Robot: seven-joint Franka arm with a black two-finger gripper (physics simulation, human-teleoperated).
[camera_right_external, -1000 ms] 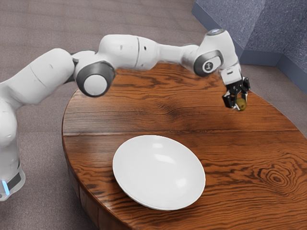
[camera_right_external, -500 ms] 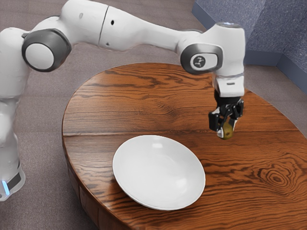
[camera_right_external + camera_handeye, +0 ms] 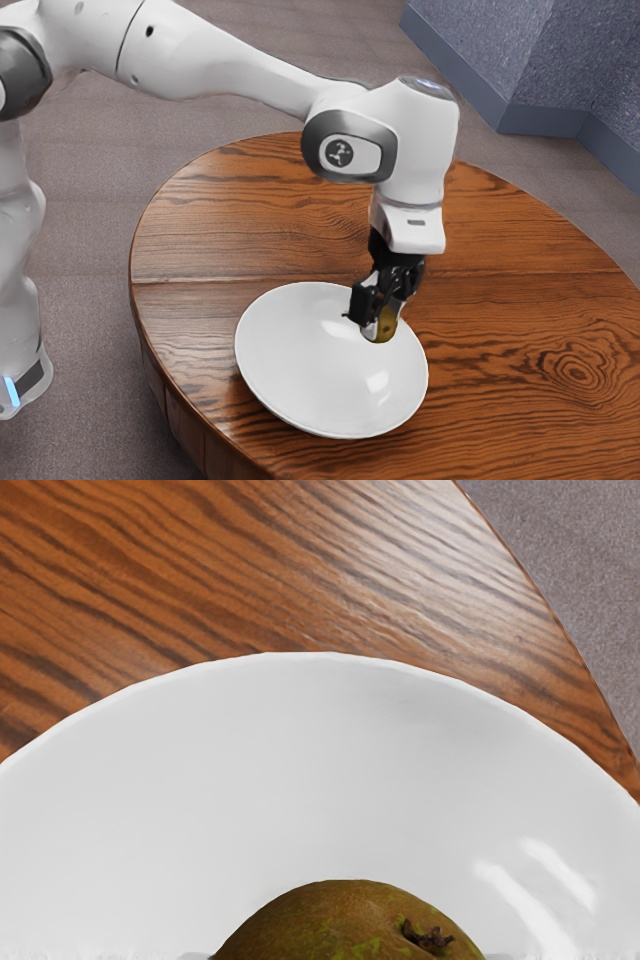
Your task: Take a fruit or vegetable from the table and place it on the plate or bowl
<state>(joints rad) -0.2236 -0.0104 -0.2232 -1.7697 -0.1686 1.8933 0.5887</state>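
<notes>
Exterior view, gripper (image 3: pixel 378 322): black, pointing straight down at centre frame, low over the right part of the plate.
Exterior view, jaws: set narrow, pressing on the brown-green fruit (image 3: pixel 386 327) from two sides, so the fruit is gripped between the fingertips.
Exterior view, fruit: small and oval, hanging at the fingertips inside the plate's outline; whether it touches the plate surface cannot be told.
Exterior view, plate (image 3: pixel 275 385): white, round and shallow, lying on the near part of the table (image 3: pixel 520 330), lower centre of the frame.
Exterior view, arm (image 3: pixel 200 60): white, entering from the upper left, sloping down to a bulky wrist joint above the plate, its last link vertical.
Exterior view, surroundings: grey-brown floor (image 3: pixel 90 170); blue-grey block (image 3: pixel 520 50) at upper right.
Wrist view, fruit (image 3: pixel 350 920): mottled brown and green, with a dark stem end, directly under the hand.
Wrist view, plate (image 3: pixel 300 780): its white surface spreads beyond the fruit on all visible sides.
Wrist view, table (image 3: pixel 200 570): dark wood grain past the plate's rim, with floor (image 3: pixel 590 560) beyond the table's edge.
</notes>
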